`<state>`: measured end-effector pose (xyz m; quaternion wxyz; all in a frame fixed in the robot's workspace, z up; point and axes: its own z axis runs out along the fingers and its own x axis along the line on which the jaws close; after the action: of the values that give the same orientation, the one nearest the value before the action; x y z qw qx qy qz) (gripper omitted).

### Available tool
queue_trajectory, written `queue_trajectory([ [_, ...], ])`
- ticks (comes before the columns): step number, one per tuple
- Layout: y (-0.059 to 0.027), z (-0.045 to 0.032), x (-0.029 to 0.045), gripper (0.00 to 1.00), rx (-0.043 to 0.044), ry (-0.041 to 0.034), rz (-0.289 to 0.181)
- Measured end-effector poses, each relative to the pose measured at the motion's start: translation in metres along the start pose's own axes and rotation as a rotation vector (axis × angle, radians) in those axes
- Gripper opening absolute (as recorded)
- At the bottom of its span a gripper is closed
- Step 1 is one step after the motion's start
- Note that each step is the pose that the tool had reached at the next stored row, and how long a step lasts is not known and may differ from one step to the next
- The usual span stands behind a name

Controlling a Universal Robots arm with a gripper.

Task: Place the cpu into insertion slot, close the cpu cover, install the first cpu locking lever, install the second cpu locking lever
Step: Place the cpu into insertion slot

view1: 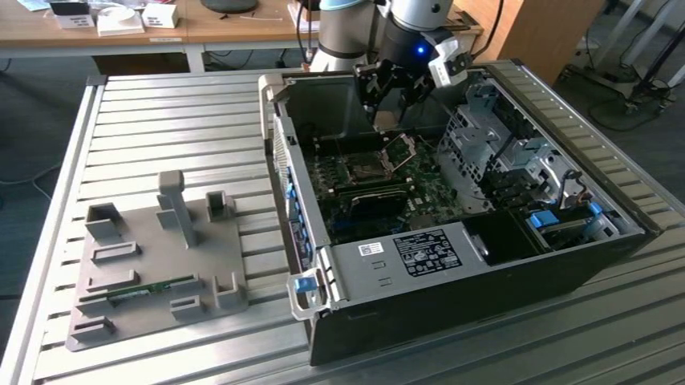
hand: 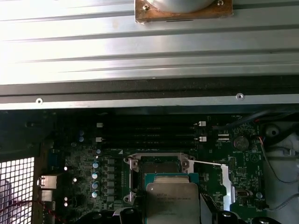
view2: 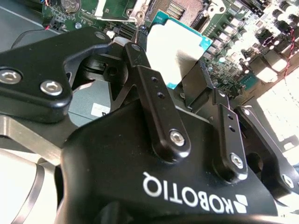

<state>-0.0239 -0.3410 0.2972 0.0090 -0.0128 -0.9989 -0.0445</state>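
- The gripper (view1: 387, 111) hung inside the open computer case (view1: 482, 305). The case's back wall lay close behind it, and the drive cage (view1: 503, 152) stood off to the exterior view's right.
- The cpu cover (view1: 403, 151) stood tilted up just beside the insertion slot (view1: 358, 166), on the exterior view's right of it and near the gripper.
- The fingers (view2: 156, 100) were drawn in narrow on the cpu (view2: 174, 49), clamping two opposite edges.
- The cpu was square, with no long axis. It was held flat above the motherboard (view1: 418, 196), silver top facing away from the board, and was not seated.
- The first wrist view showed the cpu (hand: 172, 203) with its edges parallel to the insertion slot (hand: 159, 167) and overlapping one side of its rim. The memory slots (hand: 149, 135) lay beyond.
- The second wrist view showed the grip itself, and the exterior view showed the raised cover.
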Motion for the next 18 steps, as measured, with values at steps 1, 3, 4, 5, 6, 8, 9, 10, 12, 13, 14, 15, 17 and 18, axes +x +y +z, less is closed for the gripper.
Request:
queue_trajectory([
  [1,0.0000,0.0002,0.0000,0.54,0.0000,0.0000,0.000],
  [3,0.0000,0.0006,0.0000,0.54,-0.0001,-0.0001,0.000],
  [4,-0.0001,0.0007,0.0000,0.54,-0.0001,0.0000,0.000],
  [5,-0.0001,0.0011,0.0000,0.54,0.0000,0.0000,0.000],
  [6,-0.0001,0.0016,0.0000,0.54,0.0000,0.0000,0.000],
  [8,-0.0001,0.0017,0.0000,0.54,0.0000,0.0000,0.000],
  [9,-0.0001,0.0020,-0.0001,0.54,-0.0003,-0.0001,0.000],
  [10,-0.0002,0.0024,-0.0001,0.54,-0.0004,-0.0002,0.000],
  [12,-0.0003,0.0031,-0.0001,0.54,-0.0001,0.0000,0.000],
  [13,-0.0003,0.0035,-0.0001,0.54,0.0000,0.0000,0.000],
  [14,-0.0003,0.0038,-0.0001,0.54,0.0003,-0.0001,0.000],
  [15,-0.0004,0.0044,0.0000,0.54,0.0006,0.0000,0.000],
  [17,-0.0005,0.0057,0.0000,0.54,0.0007,-0.0001,0.000],
  [18,-0.0006,0.0066,-0.0001,0.54,0.0007,-0.0001,0.000],
])
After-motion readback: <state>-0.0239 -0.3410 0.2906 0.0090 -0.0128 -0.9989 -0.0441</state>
